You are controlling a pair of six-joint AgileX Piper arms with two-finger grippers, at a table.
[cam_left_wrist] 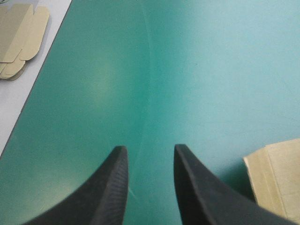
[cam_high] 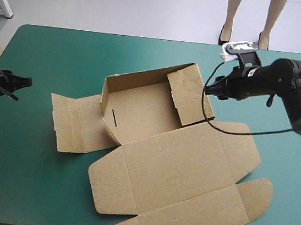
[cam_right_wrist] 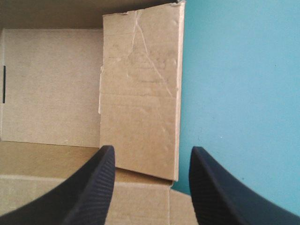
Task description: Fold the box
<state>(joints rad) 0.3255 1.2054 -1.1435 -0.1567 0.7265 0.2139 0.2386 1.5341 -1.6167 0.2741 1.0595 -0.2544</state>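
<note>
We saw the brown box (cam_high: 160, 164) lying near the middle of the worktop (cam_high: 30, 185), only partly put up. Its back wall (cam_high: 144, 78) stood raised along the far side, and a shorter wall rose at the left end of the tray. The right-hand flap (cam_high: 183, 92) leaned inward over the tray floor. The lid (cam_high: 182, 205) lay flat toward the near edge, and a side panel (cam_high: 74, 122) lay flat out to the left.

The right pincer (cam_right_wrist: 150, 152) hung above that leaning flap (cam_right_wrist: 140, 93), touching nothing. Its black fingers were apart, one over the board and the other over the teal-green cover (cam_right_wrist: 234, 93).

The left pincer (cam_left_wrist: 147, 150) was well away at the left edge of the worktop, over bare cover, its fingers parted by a narrow gap with nothing between them. A corner of the box (cam_left_wrist: 276, 180) showed off to one side of it. Beyond the worktop's edge we noted some spare board (cam_left_wrist: 21, 40)
</note>
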